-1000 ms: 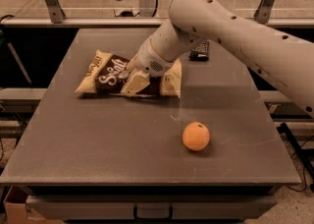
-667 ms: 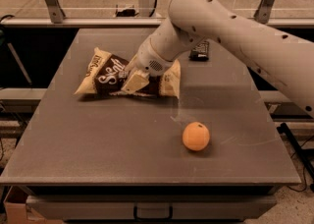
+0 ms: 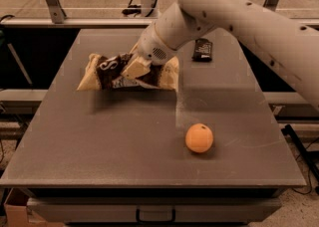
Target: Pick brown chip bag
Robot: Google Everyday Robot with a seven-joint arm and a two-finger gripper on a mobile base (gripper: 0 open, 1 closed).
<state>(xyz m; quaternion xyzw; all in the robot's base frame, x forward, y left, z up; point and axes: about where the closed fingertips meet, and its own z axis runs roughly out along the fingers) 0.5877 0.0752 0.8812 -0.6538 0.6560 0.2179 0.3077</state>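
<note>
The white robot gripper (image 3: 133,66) squeezes the middle of the big crinkly dark-brown chip bag (image 3: 107,71), far and left just above the grey table (image 3: 124,141). A round orange ball (image 3: 199,138) sits nearer, to the right.

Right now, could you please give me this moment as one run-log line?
gripper: on brown chip bag middle | orange: front, apart | black bar: far side

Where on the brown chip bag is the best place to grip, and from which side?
Probably the crinkly dark middle of the brown chip bag, from above: it hangs just above the table with its cream ends tapering left and right, so the middle offers most to pinch. The gripper is at that spot.
</note>
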